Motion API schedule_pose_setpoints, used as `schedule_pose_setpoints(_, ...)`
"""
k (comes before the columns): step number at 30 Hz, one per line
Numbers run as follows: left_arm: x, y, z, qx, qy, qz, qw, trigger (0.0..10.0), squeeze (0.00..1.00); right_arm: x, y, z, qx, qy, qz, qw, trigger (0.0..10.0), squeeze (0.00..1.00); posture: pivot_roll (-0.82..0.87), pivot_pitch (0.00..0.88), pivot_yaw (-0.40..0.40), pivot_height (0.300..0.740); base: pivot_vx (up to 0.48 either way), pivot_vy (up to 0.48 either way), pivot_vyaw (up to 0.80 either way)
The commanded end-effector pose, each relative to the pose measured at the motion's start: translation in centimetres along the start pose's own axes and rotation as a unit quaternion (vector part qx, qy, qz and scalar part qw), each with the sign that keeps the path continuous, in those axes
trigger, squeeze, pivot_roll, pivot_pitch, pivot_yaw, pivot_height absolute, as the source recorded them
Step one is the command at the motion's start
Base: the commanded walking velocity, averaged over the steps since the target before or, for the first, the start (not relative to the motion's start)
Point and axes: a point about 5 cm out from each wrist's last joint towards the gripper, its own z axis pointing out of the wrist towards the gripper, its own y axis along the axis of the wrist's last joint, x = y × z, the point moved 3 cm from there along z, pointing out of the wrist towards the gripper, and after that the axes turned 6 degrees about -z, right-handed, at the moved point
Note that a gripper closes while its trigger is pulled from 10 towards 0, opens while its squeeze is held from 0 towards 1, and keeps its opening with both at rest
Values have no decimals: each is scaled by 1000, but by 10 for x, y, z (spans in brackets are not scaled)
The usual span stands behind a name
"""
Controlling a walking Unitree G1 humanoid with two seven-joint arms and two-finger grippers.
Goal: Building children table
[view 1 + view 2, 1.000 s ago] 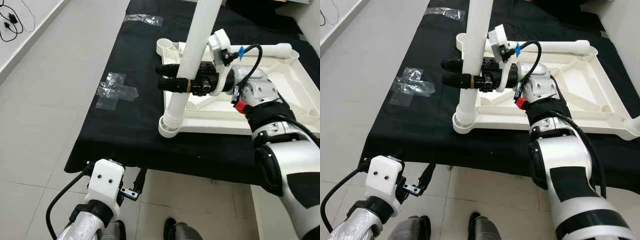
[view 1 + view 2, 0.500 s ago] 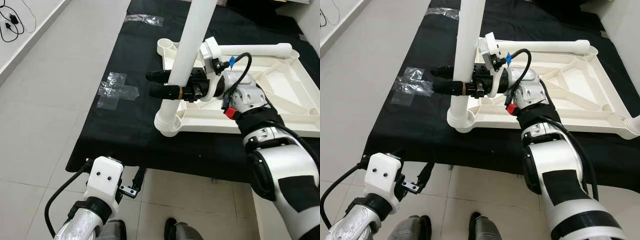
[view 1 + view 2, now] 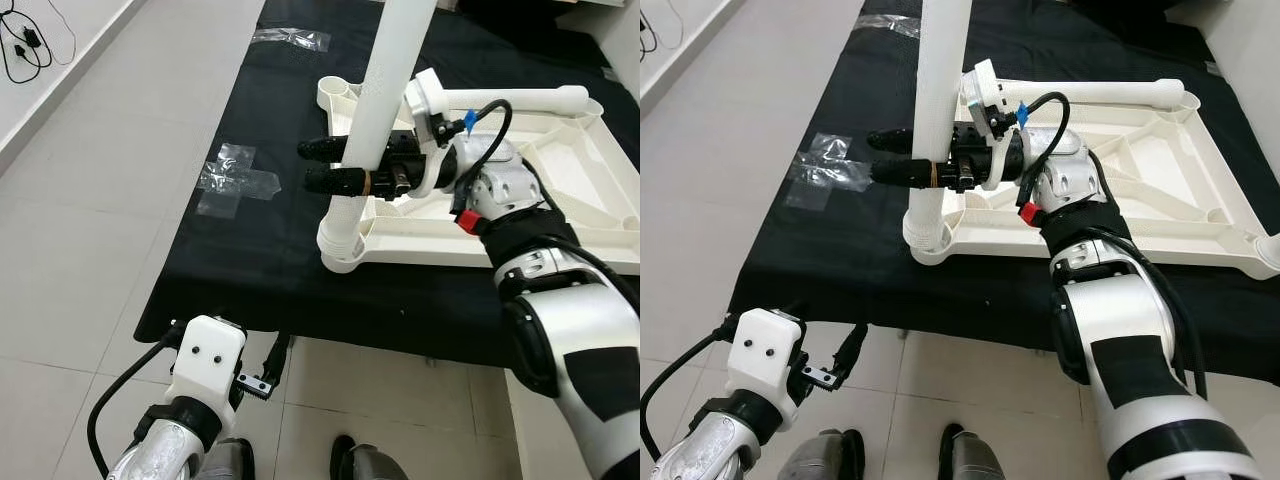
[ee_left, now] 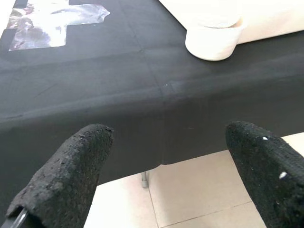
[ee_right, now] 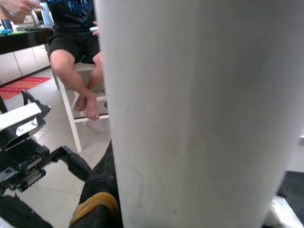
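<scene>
While the right pincer [image 3: 330, 165] pinches the upright white table leg [image 3: 385, 90] at mid-frame, seated in the upturned white tabletop's [image 3: 560, 190] corner socket on the black-covered surface [image 3: 250, 250], the left pincer [image 4: 166, 175] hangs spread, lower left; no writing is legible.

White plastic table top [image 3: 560, 190] and white leg [image 3: 385, 90], centre and upper frame; black cloth [image 3: 270, 250] over the counter; clear glossy tape strips at left; pale grey tiled floor [image 3: 80, 250]; black-fingered right tool [image 3: 322, 165]; white-capped left wrist [image 3: 208, 360], lower left.
</scene>
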Motion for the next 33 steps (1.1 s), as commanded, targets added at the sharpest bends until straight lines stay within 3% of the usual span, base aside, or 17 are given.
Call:
schedule_pose_setpoints(1, 0, -7, -2, 19, -3, -2, 1000, 10000, 0, 2, 4, -1, 4, 16, -11, 1000, 10000, 0, 188, 263, -87, 740, 0, 0, 0)
schedule_pose_setpoints(13, 0, -6, -3, 20, -3, 0, 1000, 10000, 0, 11, -12, 0, 27, 30, -7, 999, 10000, 0, 193, 267, -81, 740, 0, 0, 0)
schedule_pose_setpoints(23, 1, -7, -3, 21, -3, 1, 1000, 10000, 0, -1, 4, -9, 29, 8, -22, 999, 10000, 0, 190, 268, -78, 740, 0, 0, 0)
schedule_pose_setpoints(33, 1, -7, -3, 23, -4, 1, 1000, 10000, 0, 3, 0, -12, 42, 17, -16, 999, 10000, 0, 190, 266, -83, 740, 0, 0, 0)
